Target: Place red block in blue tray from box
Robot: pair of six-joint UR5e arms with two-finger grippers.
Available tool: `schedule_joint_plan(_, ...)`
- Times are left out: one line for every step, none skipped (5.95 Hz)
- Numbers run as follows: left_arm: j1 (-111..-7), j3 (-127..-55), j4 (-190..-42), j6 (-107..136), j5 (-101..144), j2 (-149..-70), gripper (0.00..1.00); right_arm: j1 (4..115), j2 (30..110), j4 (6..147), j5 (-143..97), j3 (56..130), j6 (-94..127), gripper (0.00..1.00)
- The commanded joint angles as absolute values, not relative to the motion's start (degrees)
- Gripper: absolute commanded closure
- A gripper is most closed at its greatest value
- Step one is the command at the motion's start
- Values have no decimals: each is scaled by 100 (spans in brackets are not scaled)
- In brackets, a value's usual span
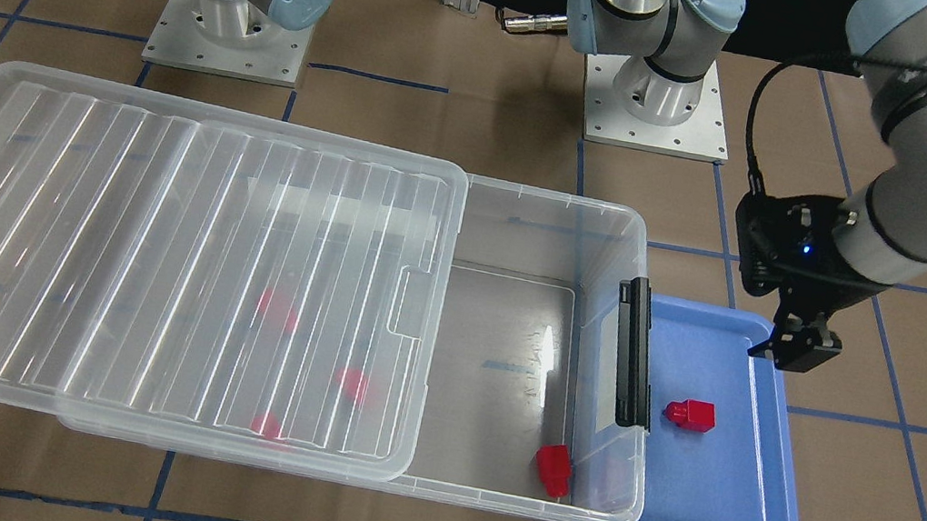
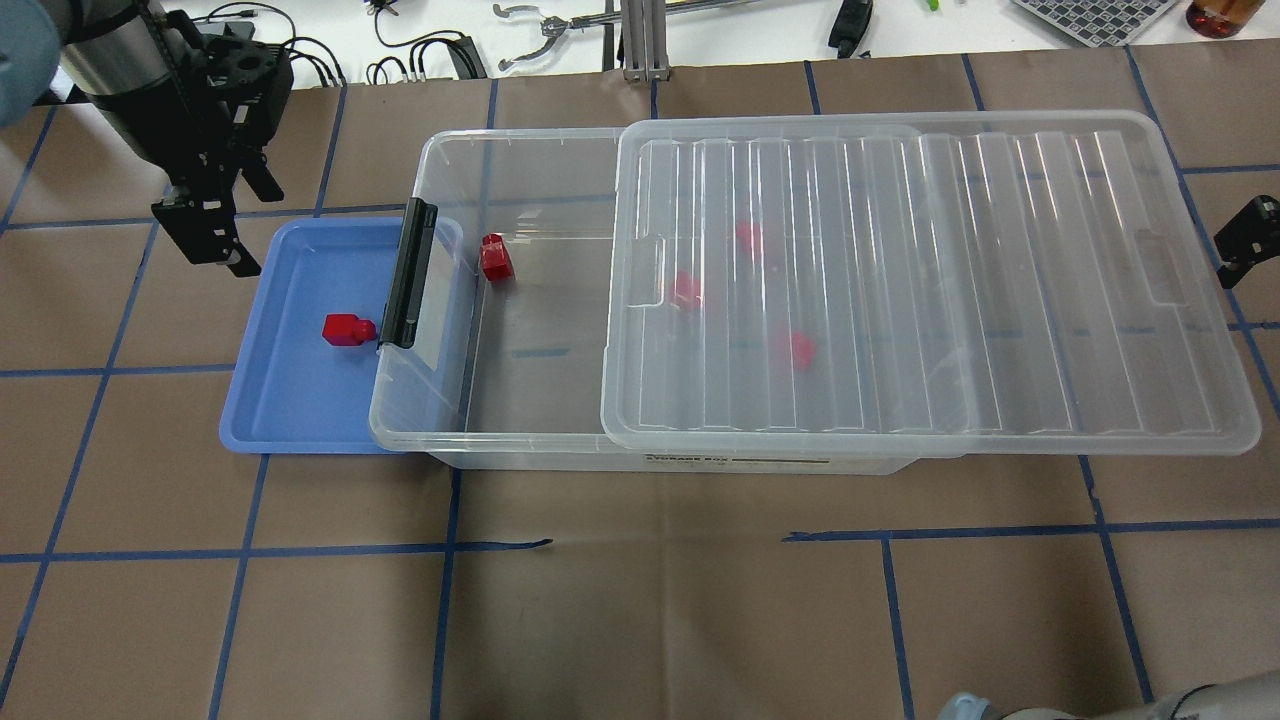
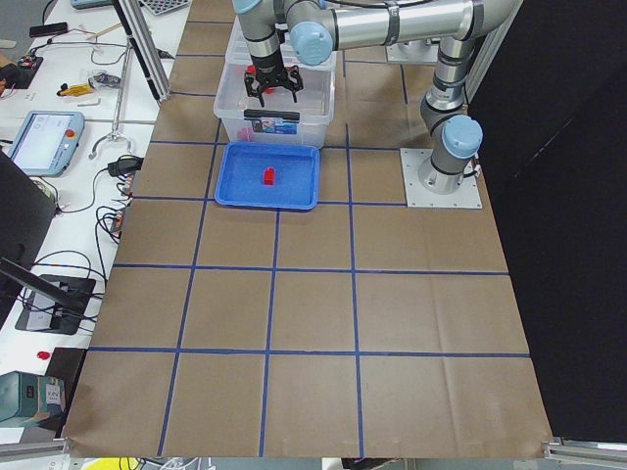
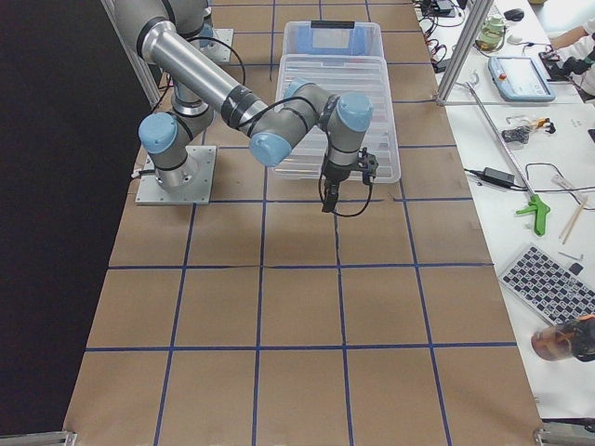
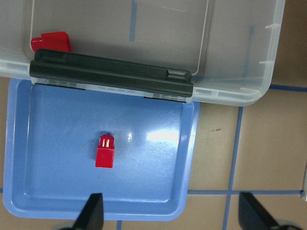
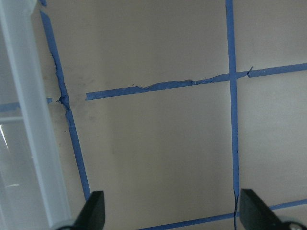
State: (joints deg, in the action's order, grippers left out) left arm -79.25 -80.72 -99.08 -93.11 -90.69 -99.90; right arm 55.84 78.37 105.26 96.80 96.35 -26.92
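One red block [image 2: 347, 329] lies in the blue tray [image 2: 290, 400], near the box's black latch [image 2: 408, 272]; it also shows in the left wrist view [image 5: 105, 151]. My left gripper [image 2: 222, 240] hangs open and empty above the tray's far outer corner [image 1: 798, 349]. A second red block [image 2: 495, 257] lies in the uncovered end of the clear box [image 2: 450, 150]. Three more red blocks [image 2: 686, 290] show blurred under the ribbed lid [image 2: 930, 280]. My right gripper [image 6: 172, 215] is open and empty over bare table beyond the lid's other end [image 2: 1245, 240].
The lid is slid sideways and overhangs the box end away from the tray. The tray's edge sits under the box's latch end. Two arm bases [image 1: 226, 32] stand behind the box. Tools and cables lie on the white bench [image 2: 560, 30] beyond the table.
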Motion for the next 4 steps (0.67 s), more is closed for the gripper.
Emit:
schedule_joint_plan(-7945,-7989,-10011,-7674,-9001,-9880,2,5607,7980,10521,9580,9851,-2681,0)
schedule_joint_plan(-8067,-8050,-9915,-6907,-8843,-9853,2,5607,8067,10521,9441,9974,-2681,0)
schedule_joint_plan(-8364,-8068,-9853,-6003,-8676,-9861,2,5625,8155,10521,9422,10071,-2663,0)
schedule_joint_plan(-8759,-8077,-9687,-4646,-8684,-9879,2,5695,8182,10521,9370,10142,-2628,0)
